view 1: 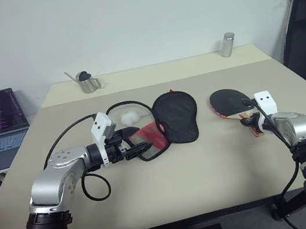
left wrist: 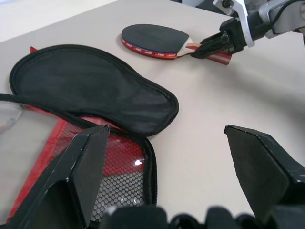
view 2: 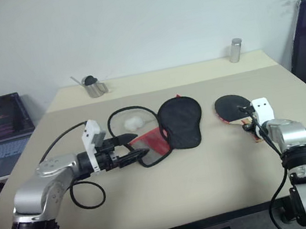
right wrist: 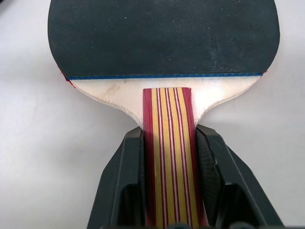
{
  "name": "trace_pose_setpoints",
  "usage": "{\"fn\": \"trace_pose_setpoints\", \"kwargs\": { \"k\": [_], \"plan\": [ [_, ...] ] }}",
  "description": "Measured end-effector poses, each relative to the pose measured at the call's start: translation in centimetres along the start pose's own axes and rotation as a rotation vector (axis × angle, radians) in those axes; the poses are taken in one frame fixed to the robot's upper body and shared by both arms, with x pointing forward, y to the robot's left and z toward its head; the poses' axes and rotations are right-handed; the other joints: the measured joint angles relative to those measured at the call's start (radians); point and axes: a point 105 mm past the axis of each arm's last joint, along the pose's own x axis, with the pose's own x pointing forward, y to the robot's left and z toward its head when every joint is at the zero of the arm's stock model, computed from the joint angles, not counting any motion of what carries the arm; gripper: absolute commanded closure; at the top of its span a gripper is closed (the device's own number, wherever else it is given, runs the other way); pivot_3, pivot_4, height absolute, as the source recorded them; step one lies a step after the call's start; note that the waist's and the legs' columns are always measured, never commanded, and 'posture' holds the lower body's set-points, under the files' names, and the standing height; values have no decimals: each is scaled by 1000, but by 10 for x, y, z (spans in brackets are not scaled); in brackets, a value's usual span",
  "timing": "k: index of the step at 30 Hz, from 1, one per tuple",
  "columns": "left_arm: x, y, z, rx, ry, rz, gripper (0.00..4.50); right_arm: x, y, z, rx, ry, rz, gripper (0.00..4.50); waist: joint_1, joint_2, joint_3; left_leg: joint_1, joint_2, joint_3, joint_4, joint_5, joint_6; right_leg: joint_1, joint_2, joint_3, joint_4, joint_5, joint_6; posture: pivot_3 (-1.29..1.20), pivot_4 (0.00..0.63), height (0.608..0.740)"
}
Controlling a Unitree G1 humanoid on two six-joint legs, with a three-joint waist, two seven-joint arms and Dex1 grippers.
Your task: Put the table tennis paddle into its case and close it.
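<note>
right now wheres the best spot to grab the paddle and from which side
By the striped wooden handle, coming in along it from the butt end: the table tennis paddle lies flat, handle toward the robot. The right gripper already has its fingers against both handle sides.

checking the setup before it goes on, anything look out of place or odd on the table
Nothing is spilled or damaged. The one stray item is a white wad within the see-through half of the open case. The right gripper grips the paddle by its handle.
</note>
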Motion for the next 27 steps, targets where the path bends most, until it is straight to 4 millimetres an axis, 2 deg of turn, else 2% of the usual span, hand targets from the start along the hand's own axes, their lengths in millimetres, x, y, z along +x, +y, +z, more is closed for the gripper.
{"fn": "trace_pose_setpoints", "kwargs": {
  "k": [3, 6, 9, 12, 14, 16, 21, 24, 27],
  "plan": [
    [-1, 2, 1, 2, -3, 12, 241, 3, 8, 6, 11, -14, 3, 3417, 0, 0, 0, -1, 0, 0, 0, 0, 0, -1, 0, 0, 0, 0, 0, 0, 150, 740],
    [-4, 3, 1, 2, -4, 23, 241, 2, 19, 28, 8, -59, 1, 3417, 2, 1, 1, -5, 0, 0, 0, 0, 0, -5, 0, 0, 0, 0, 0, 0, 150, 740],
    [-7, 5, 1, 2, -1, 36, 241, -8, 39, 76, 5, -178, -3, 3417, 2, 1, 1, -7, 0, 0, -1, 2, -3, -8, 0, 0, 0, 0, 0, 0, 150, 740],
    [-11, 7, -2, -2, 9, 47, 241, -22, 75, 125, 36, -318, 43, 3417, 1, 1, 1, -8, 1, 0, -3, 2, -4, -10, 0, 0, 0, 0, 0, 0, 150, 740],
    [-17, 10, -4, -1, 21, 65, 241, -28, 106, 145, 69, -375, 97, 3417, 2, 1, 1, -8, 1, 0, -3, 2, -4, -11, 0, 0, 0, 0, 0, 0, 150, 740],
    [-22, 13, -3, 2, 25, 83, 241, -28, 133, 148, 90, -379, 150, 3417, 6, 1, 1, -8, 1, 0, -3, 2, -4, -11, 0, 0, 0, 0, -1, 0, 150, 740],
    [-27, 16, -2, 6, 24, 107, 241, -14, 200, 130, 151, -296, 273, 3417, 18, 1, 1, -11, 0, 0, -2, 2, -4, -14, 0, 0, 0, 0, -1, 0, 150, 740],
    [-28, 15, -7, -3, 29, 118, 241, -4, 216, 118, 165, -256, 280, 3417, 24, 1, 1, -16, 0, 0, -1, 2, -4, -19, -1, 0, 0, 0, -1, 0, 150, 740],
    [-27, 12, -10, -12, 30, 121, 241, 9, 219, 104, 171, -216, 251, 3417, 25, 1, 1, -20, 0, -1, -1, 2, -5, -21, -1, -1, 0, 0, -1, 0, 150, 740]
  ]
}}
